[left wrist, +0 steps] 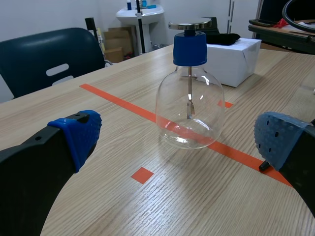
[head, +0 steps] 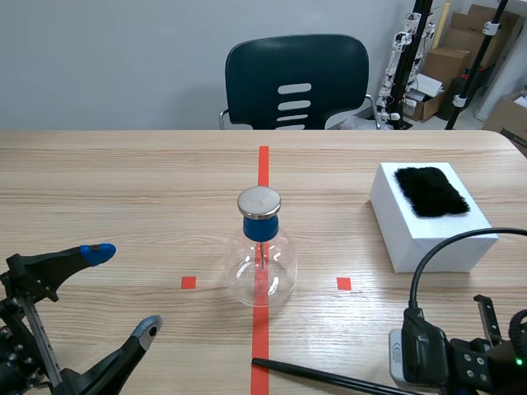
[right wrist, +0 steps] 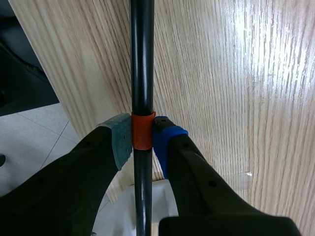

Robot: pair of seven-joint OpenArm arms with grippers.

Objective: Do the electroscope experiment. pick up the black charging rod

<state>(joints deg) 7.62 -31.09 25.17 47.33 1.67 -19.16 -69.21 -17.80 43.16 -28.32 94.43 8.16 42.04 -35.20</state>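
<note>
Print on the cardboard boxes is too small to read.

Surface: light wood-grain desk is carrying one orange-red tape line down the middle and two tape squares. Room: grey wall, and one dark chair is standing behind the desk.

Counts:
- One electroscope flask is sitting on the tape line, clear glass with a blue stopper and a metal disc.
- One white box is sitting to its right, with one black fur patch on top.
- One black charging rod is lying near the desk's front edge, its tip at the tape line.

Right hand is clamping the rod at its orange band, one pad on each side. I can't tell whether it's lifted.

Left hand is hanging with fingers wide apart, holding nothing, and the flask is ahead of it.
</note>
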